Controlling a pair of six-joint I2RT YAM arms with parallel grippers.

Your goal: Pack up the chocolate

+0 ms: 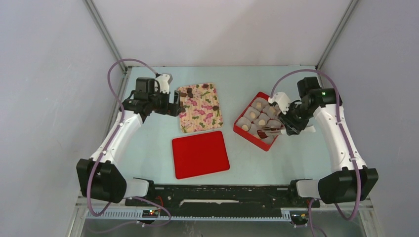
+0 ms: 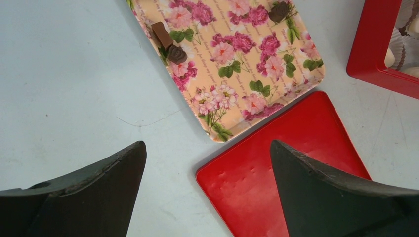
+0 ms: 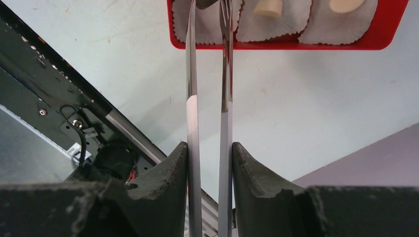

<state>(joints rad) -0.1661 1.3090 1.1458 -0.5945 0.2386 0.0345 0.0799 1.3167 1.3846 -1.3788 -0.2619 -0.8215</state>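
On pale blue-green table (image 1: 148, 143), walled by plain white panels on metal posts (no other furnishing in sight).

Item: chocolate (image 2: 176, 54), dark lumps loose on floral tray (image 1: 200, 111), probably the supply. Pale lumps (image 1: 253, 114) sit singly in paper cups (image 3: 291, 24) inside red box (image 1: 242, 129), so each piece gets its own nest.

Item: red lid (image 1: 200, 154), flat just in front of tray, apparently set aside until filling ends.

Item: right gripper (image 3: 210, 150), clamped on metal tongs (image 3: 192, 98), tips over a cup at box's edge, presumably because lumps are too small for fingers. Whether tips hold a piece cannot be told.

Item: left gripper (image 2: 207, 148), jaws wide apart, empty, by tray's left edge.
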